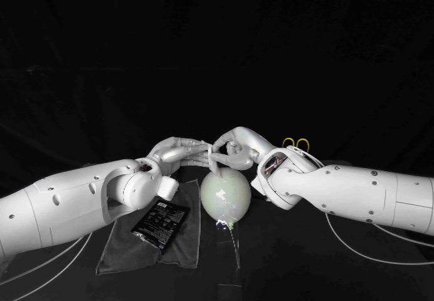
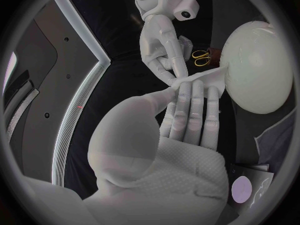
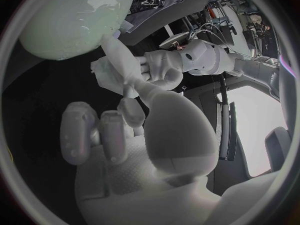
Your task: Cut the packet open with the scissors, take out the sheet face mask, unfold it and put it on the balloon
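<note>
The pale green balloon [image 1: 223,195] lies in the middle of the table, its knot toward me. Just beyond its far end my left hand [image 1: 176,152] and right hand [image 1: 237,145] meet, and both pinch the folded white sheet mask [image 1: 215,158] between them. In the left wrist view the mask [image 2: 203,77] runs as a strip from the fingertips of both hands to the balloon [image 2: 257,67]. In the right wrist view the crumpled mask [image 3: 107,74] hangs beside the balloon [image 3: 75,20]. The black packet [image 1: 161,222] lies on a grey cloth [image 1: 149,254]. The yellow-handled scissors [image 1: 295,143] lie behind my right arm.
The grey cloth stretches from the balloon's left side toward the table's front. White cables trail from under both arms near the front edge. The scissors [image 2: 201,57] lie well to the right of the balloon, beyond my right wrist.
</note>
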Robot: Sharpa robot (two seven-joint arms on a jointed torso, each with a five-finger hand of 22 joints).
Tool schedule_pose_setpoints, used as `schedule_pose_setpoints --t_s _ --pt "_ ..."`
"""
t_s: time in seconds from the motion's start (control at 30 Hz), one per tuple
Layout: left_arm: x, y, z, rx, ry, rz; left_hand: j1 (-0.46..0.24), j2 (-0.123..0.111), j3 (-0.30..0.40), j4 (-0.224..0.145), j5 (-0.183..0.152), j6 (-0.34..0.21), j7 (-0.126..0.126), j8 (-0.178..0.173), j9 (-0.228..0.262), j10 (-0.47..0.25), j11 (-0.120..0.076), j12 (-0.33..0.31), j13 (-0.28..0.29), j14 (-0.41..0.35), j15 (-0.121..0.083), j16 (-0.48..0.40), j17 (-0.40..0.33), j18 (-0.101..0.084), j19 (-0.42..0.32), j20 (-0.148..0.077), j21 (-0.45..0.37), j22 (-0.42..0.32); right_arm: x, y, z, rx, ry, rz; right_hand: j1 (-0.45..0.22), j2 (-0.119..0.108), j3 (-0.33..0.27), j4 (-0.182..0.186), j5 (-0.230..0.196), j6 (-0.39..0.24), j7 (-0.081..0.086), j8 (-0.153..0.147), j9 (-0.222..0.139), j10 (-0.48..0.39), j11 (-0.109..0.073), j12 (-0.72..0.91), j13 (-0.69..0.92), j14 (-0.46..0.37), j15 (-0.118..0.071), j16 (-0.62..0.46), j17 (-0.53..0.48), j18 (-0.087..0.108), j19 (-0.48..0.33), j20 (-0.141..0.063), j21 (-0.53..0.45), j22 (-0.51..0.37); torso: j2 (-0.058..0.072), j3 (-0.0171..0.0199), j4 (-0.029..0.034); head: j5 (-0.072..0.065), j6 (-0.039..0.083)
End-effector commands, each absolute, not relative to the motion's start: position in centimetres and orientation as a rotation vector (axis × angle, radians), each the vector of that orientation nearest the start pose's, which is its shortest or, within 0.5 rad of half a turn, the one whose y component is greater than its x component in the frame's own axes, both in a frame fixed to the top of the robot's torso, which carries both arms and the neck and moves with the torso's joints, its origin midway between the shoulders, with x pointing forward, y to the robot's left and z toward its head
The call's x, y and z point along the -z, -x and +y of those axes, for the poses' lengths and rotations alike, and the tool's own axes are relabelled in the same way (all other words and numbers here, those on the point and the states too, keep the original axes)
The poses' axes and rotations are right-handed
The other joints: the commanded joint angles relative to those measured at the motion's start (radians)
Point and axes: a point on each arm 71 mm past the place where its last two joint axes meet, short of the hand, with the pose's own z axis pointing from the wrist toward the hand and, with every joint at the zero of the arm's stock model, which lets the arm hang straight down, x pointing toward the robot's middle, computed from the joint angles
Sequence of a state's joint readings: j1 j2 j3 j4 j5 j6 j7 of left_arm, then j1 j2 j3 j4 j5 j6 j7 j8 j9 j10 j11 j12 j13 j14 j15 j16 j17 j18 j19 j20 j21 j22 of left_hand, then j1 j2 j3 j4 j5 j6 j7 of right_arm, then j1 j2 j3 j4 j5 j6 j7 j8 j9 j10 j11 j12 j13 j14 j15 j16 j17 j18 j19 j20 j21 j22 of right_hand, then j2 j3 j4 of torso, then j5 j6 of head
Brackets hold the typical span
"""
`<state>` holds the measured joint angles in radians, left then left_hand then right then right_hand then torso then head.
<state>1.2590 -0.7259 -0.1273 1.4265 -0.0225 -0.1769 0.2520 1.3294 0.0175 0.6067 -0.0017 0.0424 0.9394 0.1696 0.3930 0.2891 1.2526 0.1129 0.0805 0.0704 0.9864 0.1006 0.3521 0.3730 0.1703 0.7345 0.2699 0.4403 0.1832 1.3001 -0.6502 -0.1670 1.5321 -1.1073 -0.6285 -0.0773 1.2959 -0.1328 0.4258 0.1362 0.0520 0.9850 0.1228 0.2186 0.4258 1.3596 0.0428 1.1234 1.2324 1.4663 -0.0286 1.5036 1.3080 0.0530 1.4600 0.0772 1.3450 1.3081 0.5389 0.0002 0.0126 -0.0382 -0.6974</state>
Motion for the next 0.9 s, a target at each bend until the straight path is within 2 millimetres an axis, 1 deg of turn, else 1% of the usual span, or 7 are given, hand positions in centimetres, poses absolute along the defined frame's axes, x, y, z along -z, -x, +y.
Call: schedule_pose_setpoints --t_s 0.03,0.07,0.13,0.23,0.4,0.6,0.9 --pt "19.33 -49.80 16.22 1.614 1.049 1.708 0.000 0.009 -0.004 0.004 0.005 0.005 -0.002 0.028 0.087 0.007 0.001 0.002 0.001 -0.003 -0.006 0.005 0.001 0.011 0.007 0.002 -0.003 -0.001 16.16 -48.05 -11.19 -0.946 -0.140 1.486 0.006 0.011 -0.003 0.001 -0.004 0.022 -0.008 0.011 0.005 0.015 -0.010 0.014 0.011 0.085 -0.003 0.014 0.198 -0.009 0.022 0.000 0.019 0.205 0.000 0.0004 0.0000 0.000 0.000" --pt "19.32 -49.79 16.21 1.614 1.048 1.709 0.000 0.009 -0.004 0.004 0.005 0.005 -0.002 0.028 0.087 0.007 0.001 0.002 0.001 -0.003 -0.006 0.005 0.001 0.011 0.007 0.002 -0.003 -0.001 16.14 -48.03 -11.18 -0.949 -0.144 1.484 0.018 0.019 -0.001 -0.003 -0.004 0.041 -0.017 0.022 0.009 0.021 -0.017 0.023 0.017 0.088 -0.008 0.021 0.207 -0.011 0.026 -0.003 0.029 0.208 0.001 0.0002 0.0000 -0.001 -0.001" --pt "19.32 -49.77 16.20 1.614 1.048 1.709 0.000 0.009 -0.004 0.004 0.005 0.005 -0.002 0.028 0.087 0.007 0.001 0.002 0.001 -0.003 -0.006 0.005 0.001 0.011 0.007 0.002 -0.003 -0.001 16.13 -48.01 -11.19 -0.955 -0.157 1.482 0.021 0.020 -0.001 -0.004 -0.004 0.046 -0.019 0.025 0.010 0.023 -0.019 0.026 0.019 0.089 -0.010 0.023 0.209 -0.012 0.027 -0.004 0.031 0.209 0.001 0.0002 0.0003 -0.001 -0.001" --pt "19.32 -49.76 16.20 1.613 1.047 1.710 0.001 0.009 -0.005 0.003 0.005 0.005 -0.002 0.029 0.088 0.008 0.001 0.002 0.001 -0.003 -0.006 0.005 0.002 0.011 0.006 0.002 -0.005 -0.002 16.12 -48.02 -11.25 -0.960 -0.174 1.482 0.032 0.030 0.000 -0.007 -0.004 0.061 -0.028 0.035 0.015 0.030 -0.026 0.034 0.025 0.089 -0.017 0.024 0.210 -0.013 0.032 -0.010 0.041 0.211 0.000 0.0001 0.0004 -0.001 -0.001" --pt "19.31 -49.74 16.22 1.611 1.042 1.712 0.001 0.009 -0.005 0.003 0.005 0.005 -0.002 0.029 0.088 0.008 0.001 0.002 0.001 -0.003 -0.006 0.005 0.002 0.011 0.006 0.002 -0.005 -0.002 16.12 -48.06 -11.41 -0.966 -0.201 1.479 0.023 0.028 -0.009 0.001 -0.004 0.061 -0.029 0.037 0.016 0.031 -0.028 0.033 0.025 0.089 -0.019 0.023 0.209 -0.013 0.031 -0.013 0.038 0.210 0.000 0.0001 0.0008 0.000 -0.002" --pt "19.31 -49.75 16.28 1.610 1.037 1.712 0.001 0.009 -0.006 0.003 0.005 0.005 -0.002 0.029 0.089 0.008 0.000 0.002 0.001 -0.004 -0.007 0.005 0.002 0.011 0.006 0.002 -0.006 -0.003 16.13 -48.13 -11.65 -0.970 -0.227 1.476 -0.032 0.005 -0.052 0.047 -0.004 0.026 -0.013 0.018 0.007 0.022 -0.016 0.015 0.015 0.085 -0.012 0.012 0.197 -0.009 0.022 -0.012 0.018 0.205 0.000 0.0001 0.0012 0.000 -0.001" --pt "19.30 -49.74 16.30 1.609 1.034 1.713 0.001 0.009 -0.006 0.003 0.005 0.005 -0.002 0.029 0.089 0.009 0.000 0.002 0.001 -0.004 -0.007 0.005 0.002 0.011 0.006 0.002 -0.006 -0.003 16.19 -48.17 -11.76 -0.970 -0.237 1.484 -0.029 -0.005 -0.072 0.060 -0.004 -0.003 -0.002 0.001 0.000 0.008 -0.007 -0.004 0.004 0.080 -0.004 0.000 0.184 -0.005 0.011 -0.006 -0.004 0.198 0.000 0.0002 0.0006 0.001 -0.002"
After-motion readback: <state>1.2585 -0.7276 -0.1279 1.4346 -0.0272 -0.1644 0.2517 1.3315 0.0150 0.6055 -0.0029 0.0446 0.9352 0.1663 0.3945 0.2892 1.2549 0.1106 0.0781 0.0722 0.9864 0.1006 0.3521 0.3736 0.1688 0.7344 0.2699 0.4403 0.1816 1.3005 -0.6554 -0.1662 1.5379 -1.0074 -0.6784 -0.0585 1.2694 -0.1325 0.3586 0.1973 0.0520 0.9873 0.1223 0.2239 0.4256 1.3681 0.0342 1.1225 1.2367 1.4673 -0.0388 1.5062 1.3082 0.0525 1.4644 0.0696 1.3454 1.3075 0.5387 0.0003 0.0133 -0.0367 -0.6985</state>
